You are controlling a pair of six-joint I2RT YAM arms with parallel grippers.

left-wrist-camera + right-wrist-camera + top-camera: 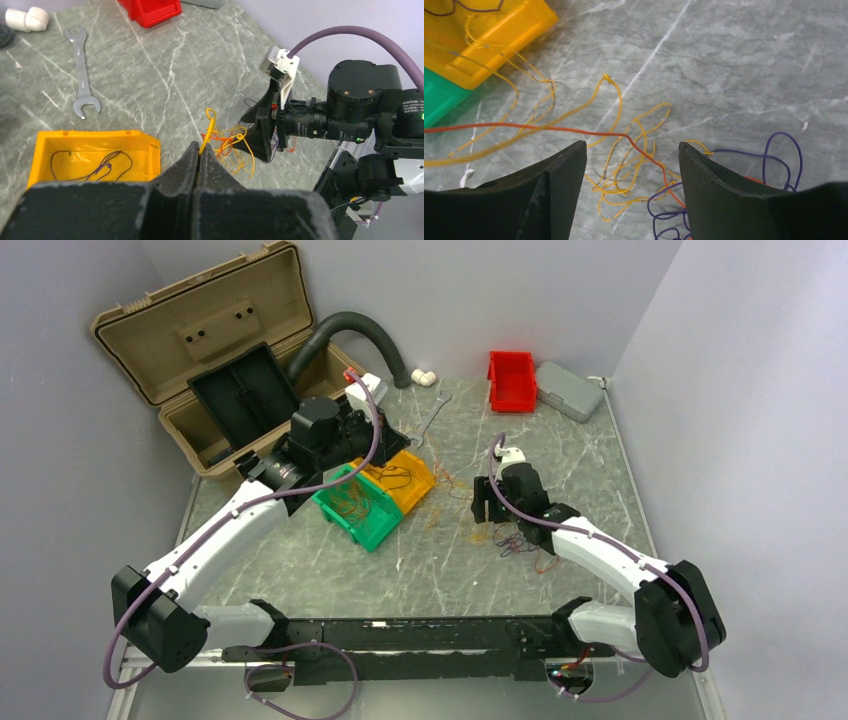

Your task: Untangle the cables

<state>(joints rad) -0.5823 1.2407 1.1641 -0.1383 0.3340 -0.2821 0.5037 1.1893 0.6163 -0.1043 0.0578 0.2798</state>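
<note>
Between the shut tips of my left pincer, 1 yellow strand is pinched. It rises in a loop just past the tips and runs into the cables, a loose orange, yellow and red bunch on the table directly ahead. My right pincer hangs over the same bunch from the far side, its 2 fingers spread apart and gripping nothing. A red strand and yellow loops pass under the gap, and purple loops lie beside the right finger.

For room, the right pincer's fingers stand just behind the bunch, so the 2 pincers face each other at close quarters. Left of the left tips sits the yellow bin, its near corner just beside the fingers. Ahead-left of the right pincer, tabletop runs to that bin's corner and a green bin. On its right, a strip of table reaches the wall.

Only the left wrist shows the pinch clearly; it also shows a dark wire inside the yellow bin, and a wrench well ahead to the left. Only the right wrist shows the purple loops clearly. From the top camera the left tips are in view beyond the wrist. That view alone shows the tool box, and all of the red bin and grey case along the far edge.
</note>
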